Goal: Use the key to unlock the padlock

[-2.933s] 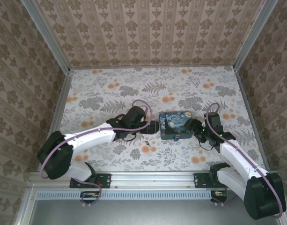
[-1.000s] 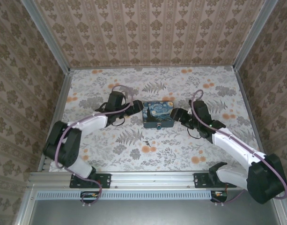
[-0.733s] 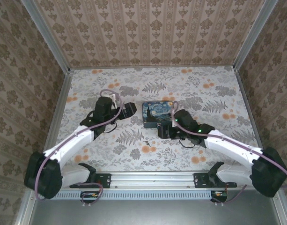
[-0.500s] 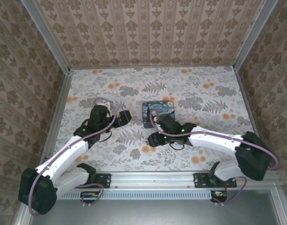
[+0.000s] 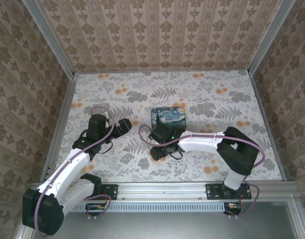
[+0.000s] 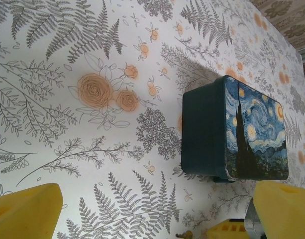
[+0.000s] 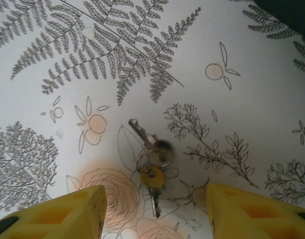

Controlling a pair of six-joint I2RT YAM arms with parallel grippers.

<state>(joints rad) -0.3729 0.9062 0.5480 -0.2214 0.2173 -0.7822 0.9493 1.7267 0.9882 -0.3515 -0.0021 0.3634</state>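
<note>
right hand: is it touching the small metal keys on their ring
Apart. The right wrist view shows the small metal keys lying on the floral cloth between the yellow fingers of the right hand, bare cloth on both sides.

Bright, even, diffuse light with faint shadows; the table (image 7: 261, 99) just ahead of the right end effector (image 7: 154, 204) is sharp.
</note>
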